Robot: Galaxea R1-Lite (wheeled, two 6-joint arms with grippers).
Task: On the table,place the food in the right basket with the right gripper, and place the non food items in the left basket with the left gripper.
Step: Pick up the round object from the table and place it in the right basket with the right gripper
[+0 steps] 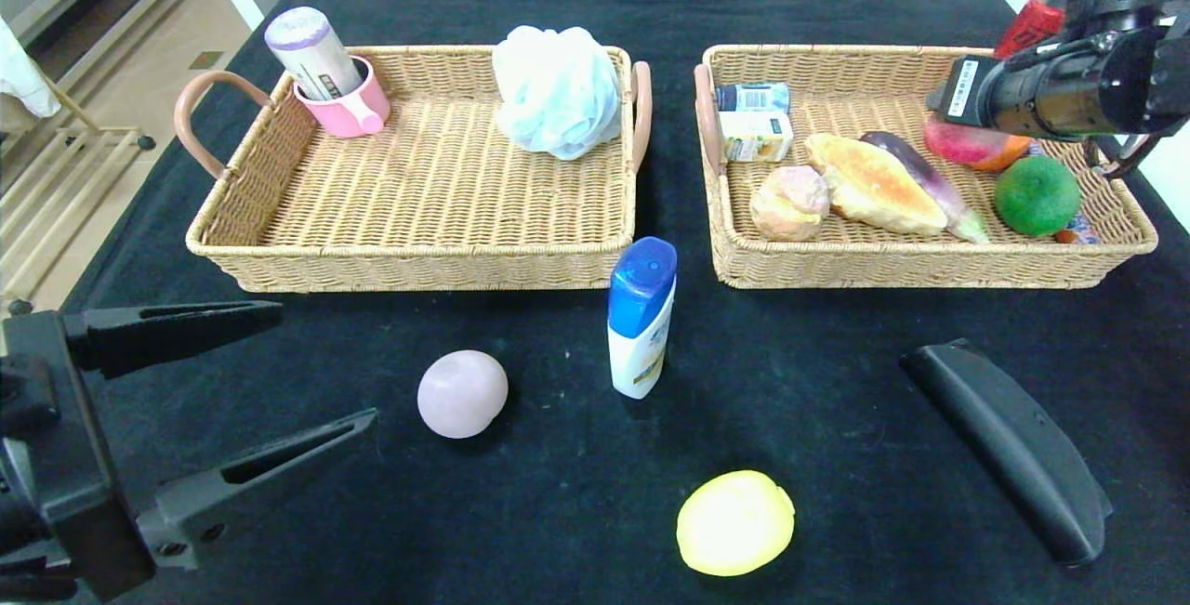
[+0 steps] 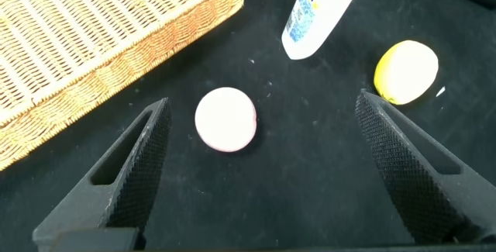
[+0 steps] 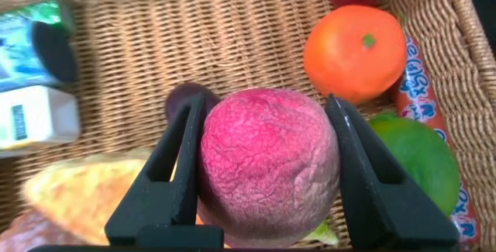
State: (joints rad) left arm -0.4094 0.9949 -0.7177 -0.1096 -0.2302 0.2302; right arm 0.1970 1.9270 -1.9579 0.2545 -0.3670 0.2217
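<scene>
A: Right claw (image 3: pixel 263 167)?
B: Clenched on a pink fruit (image 3: pixel 267 163), one jaw each side, up over the right basket (image 1: pixel 930 266), far right corner. Fruit's off the basket floor as far as I can tell.

A: What's under it?
B: Orange (image 3: pixel 355 50), green fruit (image 1: pixel 1036 194), bread (image 1: pixel 874 182), eggplant (image 1: pixel 920 173), a roundish bun (image 1: pixel 790 203), plus two small cartons (image 1: pixel 755 122) by the left wall. All inside the right basket.

A: Left claw (image 2: pixel 260 167)?
B: Released, jaws wide, nothing between the pads. Raised over the near left of the bench (image 1: pixel 558 493), pointing at the pale ball (image 2: pixel 225 119). Ball sits on the cloth btwn the jaw lines but ahead of the tips, not touched.

A: Left basket (image 1: pixel 409 266)?
B: Pink cup (image 1: pixel 346 103) w/ a tilted tube (image 1: pixel 311 52) in it, far left corner. Blue loofah (image 1: pixel 558 89) at the far right corner.

A: Still on the bench?
B: Ball; shampoo bottle (image 1: pixel 640 317), blue cap, standing just in front of the gap btwn baskets; lemon (image 1: pixel 734 521) near the front edge, well apart from the bottle; black curved thing (image 1: pixel 1013 447) lying front right.
</scene>
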